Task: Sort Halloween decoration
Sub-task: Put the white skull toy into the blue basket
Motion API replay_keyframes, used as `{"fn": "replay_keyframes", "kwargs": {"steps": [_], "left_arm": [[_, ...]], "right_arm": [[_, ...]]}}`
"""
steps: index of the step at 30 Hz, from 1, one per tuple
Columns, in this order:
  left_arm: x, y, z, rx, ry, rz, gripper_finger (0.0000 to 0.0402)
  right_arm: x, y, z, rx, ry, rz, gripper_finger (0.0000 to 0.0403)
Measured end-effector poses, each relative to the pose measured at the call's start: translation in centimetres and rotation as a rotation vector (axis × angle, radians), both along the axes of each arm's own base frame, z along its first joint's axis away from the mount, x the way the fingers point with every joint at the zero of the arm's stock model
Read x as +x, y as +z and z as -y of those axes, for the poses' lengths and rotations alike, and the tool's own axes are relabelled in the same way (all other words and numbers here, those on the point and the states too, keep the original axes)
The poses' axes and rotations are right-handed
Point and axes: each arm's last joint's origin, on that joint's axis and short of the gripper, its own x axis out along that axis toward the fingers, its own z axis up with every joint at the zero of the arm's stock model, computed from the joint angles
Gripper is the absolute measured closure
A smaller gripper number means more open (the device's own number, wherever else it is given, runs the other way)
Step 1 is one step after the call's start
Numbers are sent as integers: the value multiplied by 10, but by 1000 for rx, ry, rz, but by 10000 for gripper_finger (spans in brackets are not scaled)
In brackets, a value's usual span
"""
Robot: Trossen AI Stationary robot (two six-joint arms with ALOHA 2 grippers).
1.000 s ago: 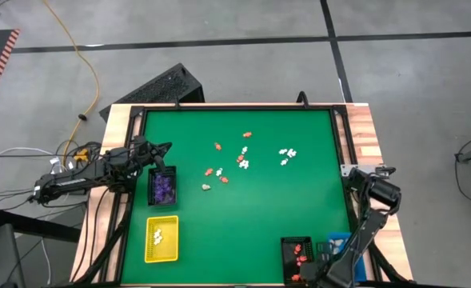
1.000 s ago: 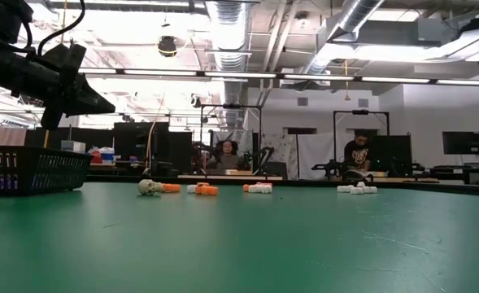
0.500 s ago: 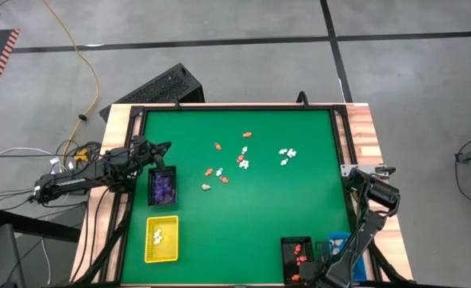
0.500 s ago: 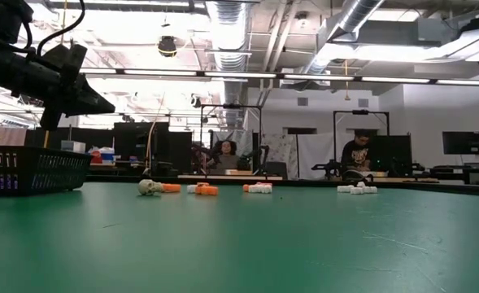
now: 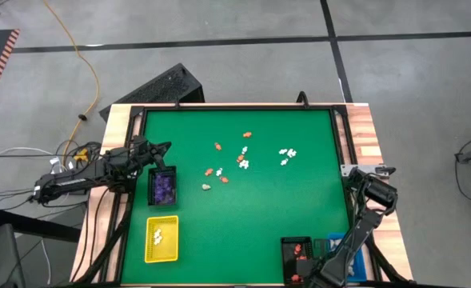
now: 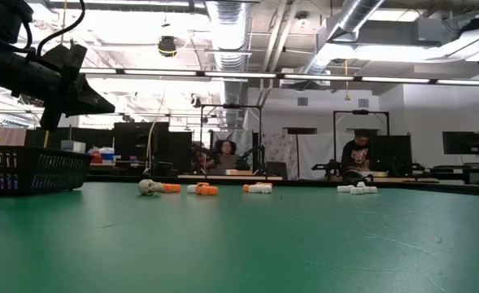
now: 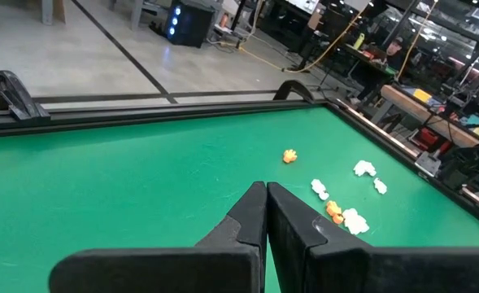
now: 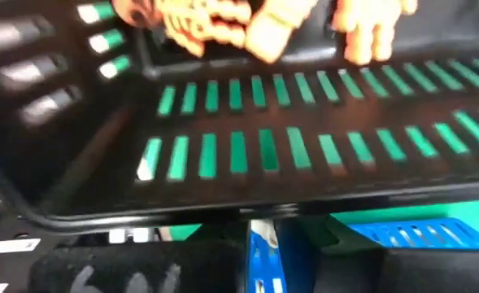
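Tiny Halloween decoration figurines lie loose on the green mat: orange ones [image 5: 217, 146], white ones [image 5: 287, 152] and a cream one [image 5: 206, 187]. More orange figurines [image 8: 280, 24] lie in the black tray [image 5: 297, 254]. My right gripper [image 8: 259, 240] hangs beside that tray's right wall, pointing down. Its fingers stand almost together with nothing between them. My left gripper [image 5: 165, 147] waits shut above the mat's left edge, and its closed fingers [image 7: 265, 213] point toward the loose figurines.
A dark basket [image 5: 163, 186] with purple figurines and a yellow tray [image 5: 161, 238] with white ones stand along the left side. A blue tray [image 5: 341, 240] sits beside the black one at the near right. A raised black frame [image 5: 343, 144] borders the mat. People sit at desks [image 6: 357, 155] far behind.
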Motion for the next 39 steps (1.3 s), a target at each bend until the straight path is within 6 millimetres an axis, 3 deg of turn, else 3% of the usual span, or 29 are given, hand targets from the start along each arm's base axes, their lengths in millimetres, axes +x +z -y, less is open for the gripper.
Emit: {"fn": "replay_keyframes", "kwargs": {"steps": [11,14,23,30,39], "left_arm": [[0,0,0,0,0,0,401],[0,0,0,0,0,0,401],[0,0,0,0,0,1,402],[0,0,0,0,0,2,401],[0,0,0,0,-1,1,401]], "right_arm": [[3,34,0,-102,15,26,395],[2,42,-6,-75,-1,49,393],[-11,40,-31,24,-267,122,292],[-17,40,-42,80,-285,154,201],[-29,27,-42,20,-300,188,168]]}}
